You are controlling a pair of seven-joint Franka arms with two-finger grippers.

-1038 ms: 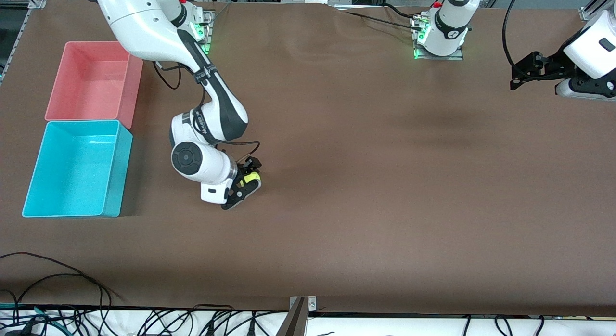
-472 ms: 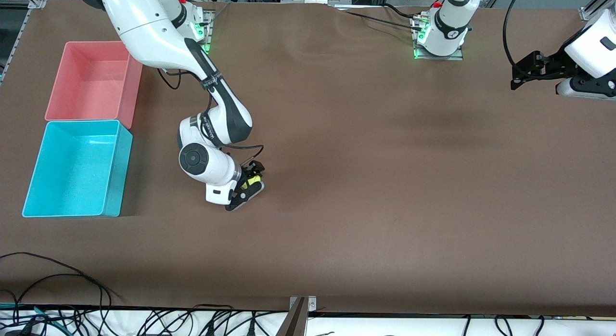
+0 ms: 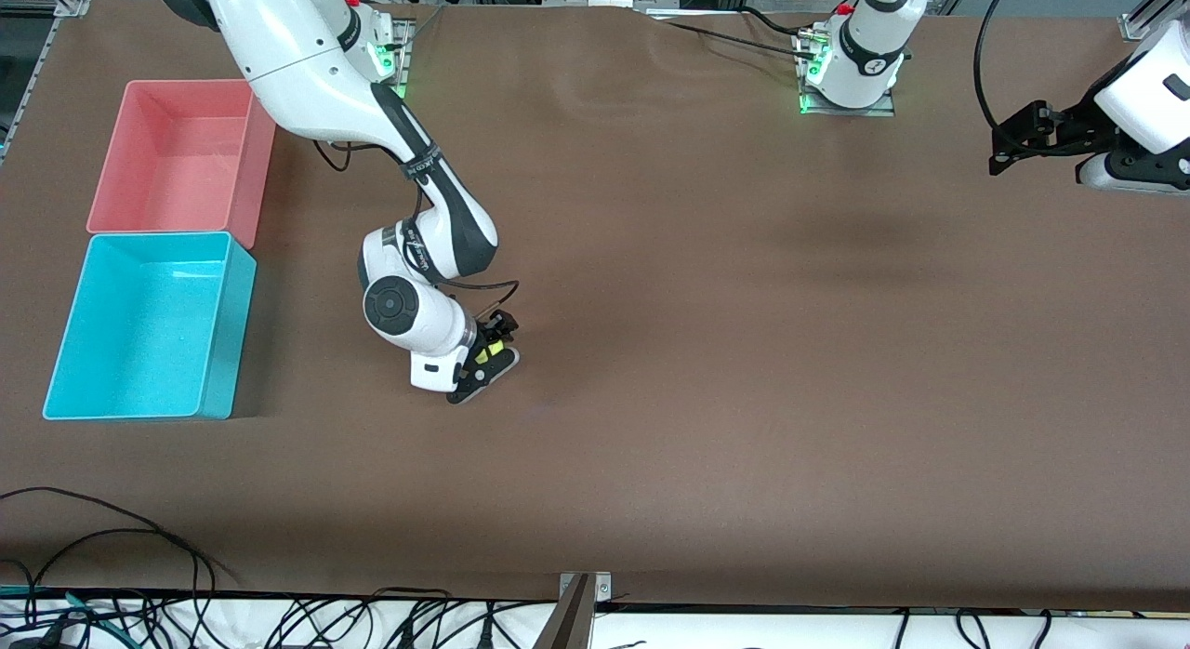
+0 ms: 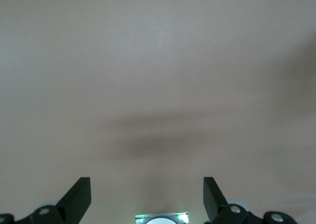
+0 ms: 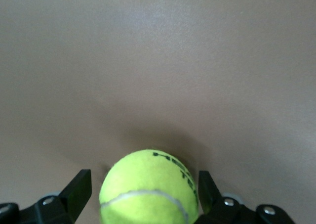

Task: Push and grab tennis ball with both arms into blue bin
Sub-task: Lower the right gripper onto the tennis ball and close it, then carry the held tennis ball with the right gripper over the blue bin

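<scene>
The tennis ball (image 3: 485,354) is yellow-green and lies on the brown table, mid-table toward the right arm's end. My right gripper (image 3: 489,358) is down at the table with its fingers on either side of the ball. In the right wrist view the ball (image 5: 148,189) fills most of the space between the open fingers (image 5: 79,189), with a small gap on one side. The blue bin (image 3: 70,356) stands at the right arm's end of the table and holds nothing. My left gripper (image 3: 1002,152) waits open and empty in the air at the left arm's end; it also shows in the left wrist view (image 4: 148,197).
A pink bin (image 3: 121,147) of the same size stands against the blue bin, farther from the front camera. Cables (image 3: 112,575) lie along the table's near edge. The left arm's base (image 3: 851,72) stands at the table's far edge.
My right arm has shifted a little toward the left arm's end of the table, and its gripper covers more of the ball. The left arm has barely moved.
</scene>
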